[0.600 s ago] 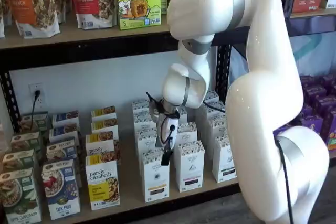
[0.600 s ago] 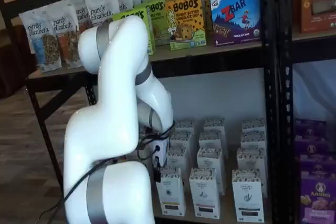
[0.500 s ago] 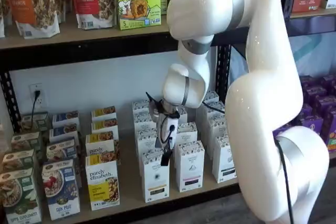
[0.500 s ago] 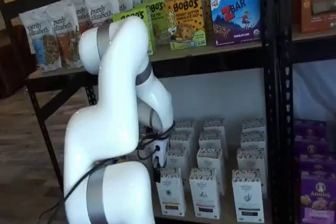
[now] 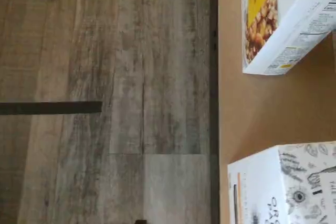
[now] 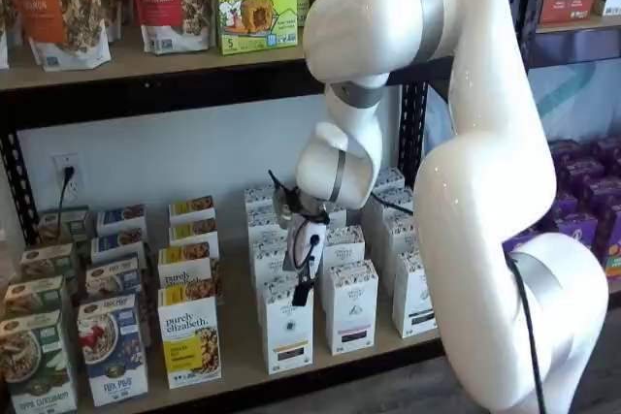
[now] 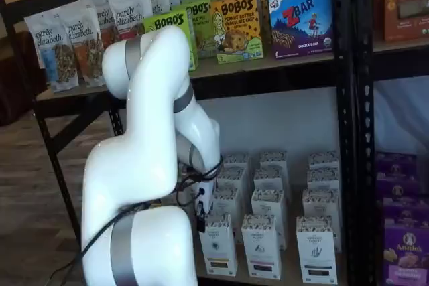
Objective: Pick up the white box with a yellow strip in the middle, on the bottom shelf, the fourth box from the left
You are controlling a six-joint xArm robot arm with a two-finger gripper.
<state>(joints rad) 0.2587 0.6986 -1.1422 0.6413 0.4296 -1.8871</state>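
Note:
The white box (image 6: 288, 329) stands at the front of its column on the bottom shelf (image 6: 238, 351), with a gold band low on its face. My gripper (image 6: 303, 290) hangs just above and in front of its top. Only one black finger (image 6: 304, 294) shows, side-on, with a cable beside it and nothing held. In the other shelf view the gripper (image 7: 199, 219) is mostly behind the arm, beside the leftmost white carton (image 7: 218, 246). The wrist view looks down on the speckled top of a white box (image 5: 286, 182) at the shelf's front edge (image 5: 252, 114).
A "purely elizabeth" box (image 6: 190, 338) with a yellow panel stands left of the white box and shows in the wrist view (image 5: 283, 19). White cartons with darker bands (image 6: 351, 307) stand to its right. The wood floor (image 5: 105, 103) lies below the shelf edge. The upper shelf (image 6: 146, 65) holds bags and boxes.
The arm's upper joints have shifted slightly left. The gripper has stayed nearly in place above the front white box.

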